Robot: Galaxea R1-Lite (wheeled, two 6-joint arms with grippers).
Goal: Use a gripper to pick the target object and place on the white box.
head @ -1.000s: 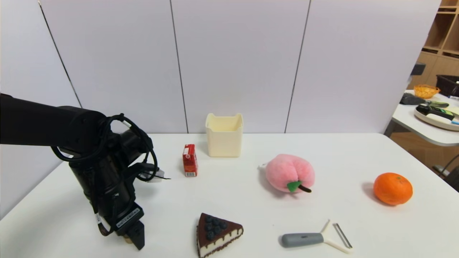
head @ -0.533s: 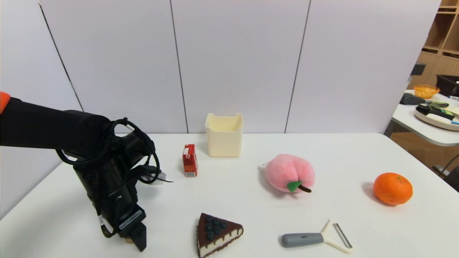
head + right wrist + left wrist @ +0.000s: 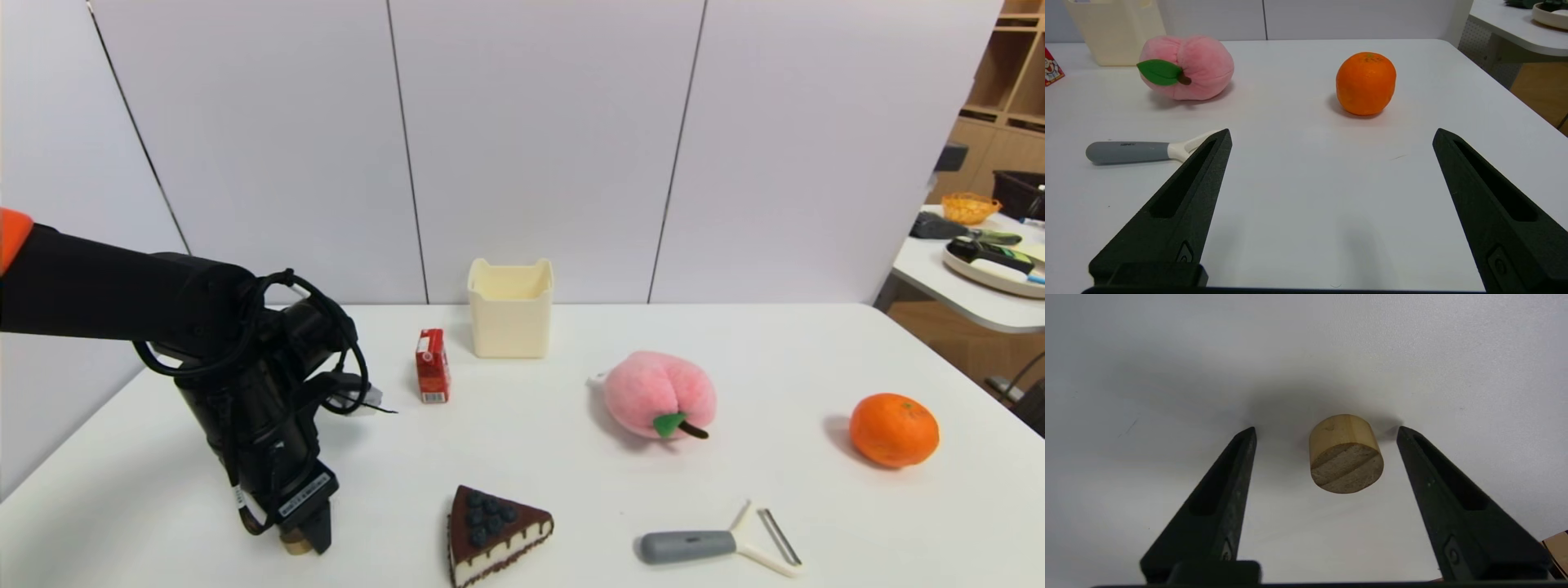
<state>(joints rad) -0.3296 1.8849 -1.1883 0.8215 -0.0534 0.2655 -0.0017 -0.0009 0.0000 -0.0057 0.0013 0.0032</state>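
Left claw [image 3: 1327,432] sat spread around wooden lump [image 3: 1346,455], not touching; best centred before squeezing. Right claw [image 3: 1332,132] idled spread over tabletop [image 3: 1298,183].

Box [image 3: 511,314] stands at far edge of bench [image 3: 563,482], before the wall [image 3: 539,147]. Carton [image 3: 433,366] stands just left of it, slightly nearer. Peach [image 3: 660,395] lies right of box and nearer; orange [image 3: 894,430] farther right. Cake [image 3: 498,535] lies in front, between block [image 3: 296,542] at left and peeler [image 3: 690,546] at right.
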